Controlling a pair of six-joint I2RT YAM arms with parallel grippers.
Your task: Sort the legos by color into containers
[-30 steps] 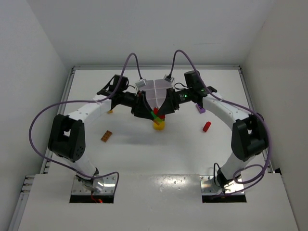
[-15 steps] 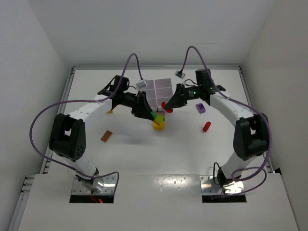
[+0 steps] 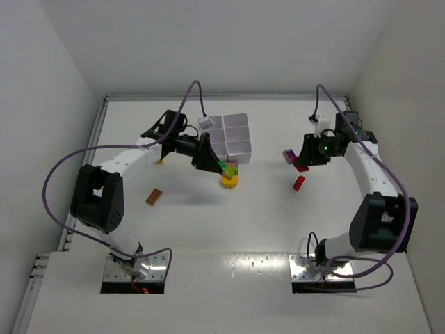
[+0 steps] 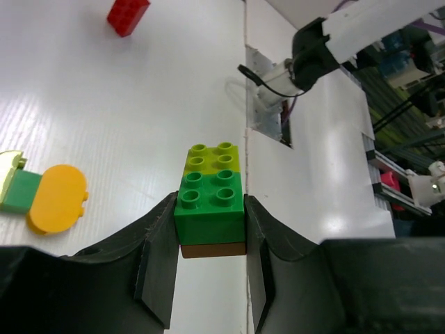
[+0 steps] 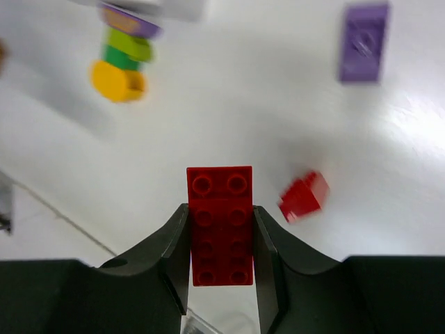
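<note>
Left fingers [image 4: 157, 268] around green-lime clump [image 4: 211, 202], right fingers [image 5: 176, 259] around red brick [image 5: 220, 226].

The top camera overlooks the whole tabletop [image 3: 208, 223] from behind. Both wrist cameras look down closely; all views share the loose red brick [image 3: 299, 183].

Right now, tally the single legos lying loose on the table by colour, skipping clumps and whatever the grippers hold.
Red brick: 1
Purple brick: 1
Orange plate: 1
Small yellow piece: 1
Total: 4
</note>
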